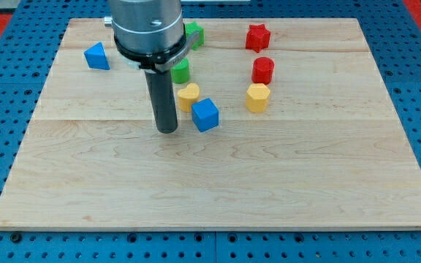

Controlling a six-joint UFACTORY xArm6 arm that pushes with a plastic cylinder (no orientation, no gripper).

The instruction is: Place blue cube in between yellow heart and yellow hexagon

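The blue cube (205, 114) lies near the board's middle, touching the lower right of the yellow heart (188, 96). The yellow hexagon (257, 97) lies to the cube's right, a little higher, with a gap between them. My tip (167, 129) rests on the board just left of the blue cube, slightly below it, with a small gap. The dark rod rises from it to the grey arm body at the view's top.
A green block (180, 71) sits above the heart; another green block (194, 34) is partly behind the arm. A red cylinder (262, 70) and red star (257, 37) stand above the hexagon. A blue triangular block (97, 56) is at top left.
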